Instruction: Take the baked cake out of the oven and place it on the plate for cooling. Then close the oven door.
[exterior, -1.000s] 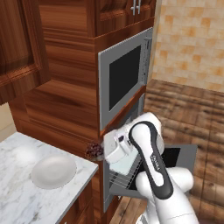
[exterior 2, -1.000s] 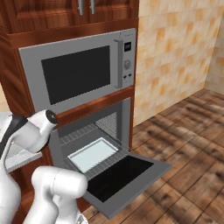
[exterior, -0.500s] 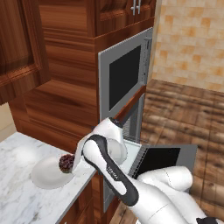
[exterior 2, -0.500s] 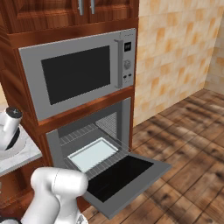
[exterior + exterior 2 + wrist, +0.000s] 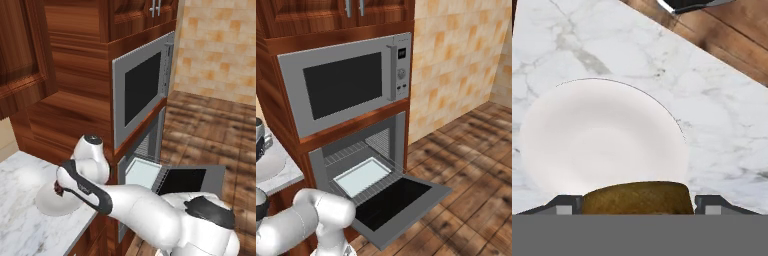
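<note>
The end effector (image 5: 637, 202) hangs over the white plate (image 5: 602, 135) with the baked cake (image 5: 637, 197) clamped between its two dark fingertips (image 5: 564, 204), one on each side of the brown lump, so the cake is grasped and sits above the near edge of the plate rather than lying in it. In the left base view the plate (image 5: 52, 202) rests on the marble table (image 5: 22, 220), near the table's edge that meets the wooden cabinet column, and a speck of the dark cake (image 5: 58, 189) shows just under the bent white arm, which arches across the plate and hides much of it. To the right of the table, the oven (image 5: 363, 167) stands wide open: the oven door (image 5: 401, 205) is dropped flat, its dark window facing up, jutting out over the wooden floor (image 5: 471, 170). A pale square baking tray (image 5: 362, 176) lies on the wire rack inside. Directly above the oven is the grey microwave (image 5: 343, 85) with its wide dark window, and wooden cupboards (image 5: 336, 12) top the column. A tan tiled wall (image 5: 456, 60) runs off to the right.
</note>
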